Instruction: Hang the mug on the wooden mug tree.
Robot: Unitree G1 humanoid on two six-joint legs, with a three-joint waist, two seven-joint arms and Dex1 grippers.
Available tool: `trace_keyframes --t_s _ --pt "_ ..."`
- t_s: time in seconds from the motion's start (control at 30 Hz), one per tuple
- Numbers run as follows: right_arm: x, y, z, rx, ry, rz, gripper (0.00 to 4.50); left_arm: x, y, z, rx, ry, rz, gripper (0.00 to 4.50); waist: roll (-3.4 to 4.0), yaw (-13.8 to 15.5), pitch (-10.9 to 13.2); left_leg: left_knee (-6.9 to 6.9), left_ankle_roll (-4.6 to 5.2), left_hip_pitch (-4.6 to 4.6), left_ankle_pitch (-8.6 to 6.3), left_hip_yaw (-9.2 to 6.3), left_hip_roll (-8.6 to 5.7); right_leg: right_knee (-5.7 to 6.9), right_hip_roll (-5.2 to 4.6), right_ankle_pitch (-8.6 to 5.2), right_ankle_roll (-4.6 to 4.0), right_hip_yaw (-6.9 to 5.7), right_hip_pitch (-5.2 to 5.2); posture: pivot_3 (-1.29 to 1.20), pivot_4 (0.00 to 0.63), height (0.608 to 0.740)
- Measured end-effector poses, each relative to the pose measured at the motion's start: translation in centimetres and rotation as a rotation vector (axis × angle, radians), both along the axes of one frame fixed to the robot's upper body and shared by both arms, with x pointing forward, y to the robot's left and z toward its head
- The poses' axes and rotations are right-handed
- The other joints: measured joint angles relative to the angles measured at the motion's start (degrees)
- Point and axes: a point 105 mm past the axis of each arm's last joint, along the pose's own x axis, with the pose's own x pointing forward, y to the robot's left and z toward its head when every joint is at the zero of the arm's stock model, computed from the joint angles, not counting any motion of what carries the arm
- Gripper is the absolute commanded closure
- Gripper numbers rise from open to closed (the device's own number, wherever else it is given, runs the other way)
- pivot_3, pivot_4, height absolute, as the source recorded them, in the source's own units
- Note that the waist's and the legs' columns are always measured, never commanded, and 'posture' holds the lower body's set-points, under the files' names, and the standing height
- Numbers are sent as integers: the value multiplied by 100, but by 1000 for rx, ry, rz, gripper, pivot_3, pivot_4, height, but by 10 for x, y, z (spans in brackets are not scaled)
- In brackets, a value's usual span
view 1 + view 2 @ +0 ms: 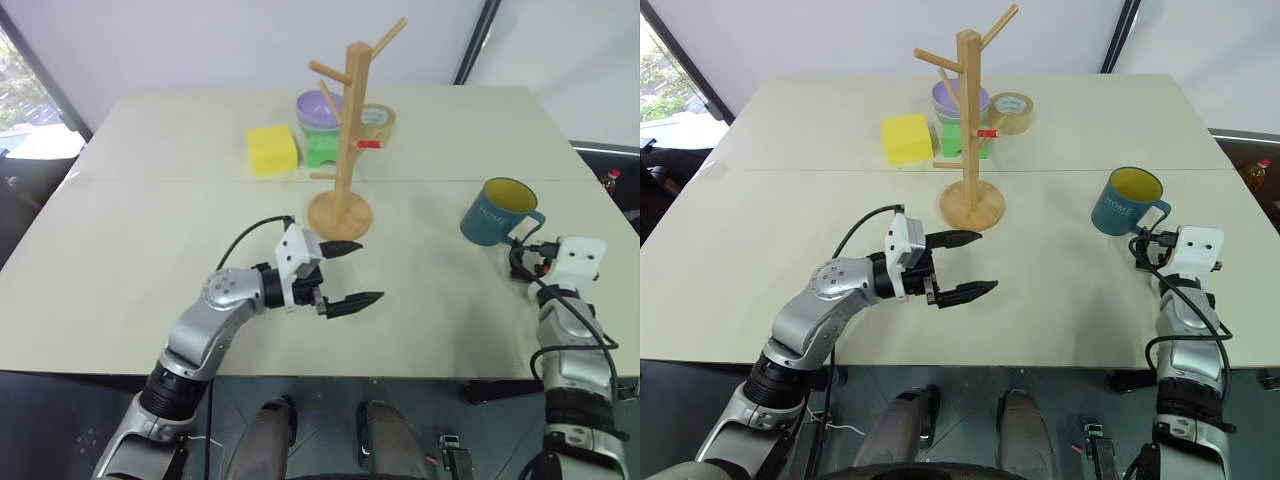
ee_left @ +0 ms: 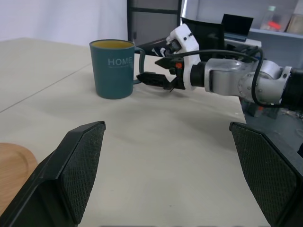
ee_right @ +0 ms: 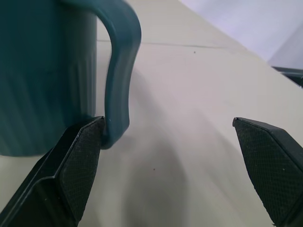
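Note:
The teal-blue mug (image 1: 497, 212) with a yellow inside stands upright at the right of the table, its handle turned toward my right gripper (image 1: 527, 247). That gripper is open and level just in front of the mug's handle. In the right wrist view the handle (image 3: 118, 71) sits just ahead of one finger (image 3: 78, 165), with nothing between the jaws. The wooden mug tree (image 1: 347, 130) stands at the table's centre on its round base. My left gripper (image 1: 370, 270) is open and empty in front of that base, pointing toward the mug (image 2: 112, 68).
Behind the mug tree lie a yellow block (image 1: 272, 149), a green block (image 1: 325, 150), stacked lavender bowls (image 1: 320, 108) and a tape roll (image 1: 378, 120). The table's right edge (image 1: 590, 190) runs close beside the mug.

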Motion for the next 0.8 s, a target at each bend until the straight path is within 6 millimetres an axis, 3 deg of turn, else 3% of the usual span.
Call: trace_keyframes --t_s 0.1,0.17,0.23,0.37,0.43,0.8 --pt "7 1 0 6 -7 1 33 0 0 1 -1 -3 -1 0 0 -22 0 0 0 0 0 0 0 0 1 0 1 0 0 0 150 740" --pt "12 1 0 14 -16 3 552 0 0 2 -2 -7 -2 0 0 -44 0 0 0 0 0 0 0 1 1 1 1 0 0 0 150 740" --pt "15 2 1 17 -24 10 1360 1 -1 3 -3 -13 -2 0 0 -77 0 0 0 0 0 -2 0 2 1 1 2 0 2 0 150 740" --pt "21 7 -1 23 -23 49 3567 2 1 4 -6 -24 6 0 0 -105 0 0 1 1 1 -1 -1 2 2 4 7 0 2 0 150 740" --pt "22 10 -2 21 -25 69 4444 3 2 5 -7 -26 12 0 0 -107 0 0 1 2 1 -2 -1 4 2 5 8 1 2 0 150 740" --pt "18 24 3 -23 -38 173 4444 11 15 1 0 -27 68 0 1 -104 0 2 0 11 1 -3 0 11 3 3 7 3 8 0 150 740"
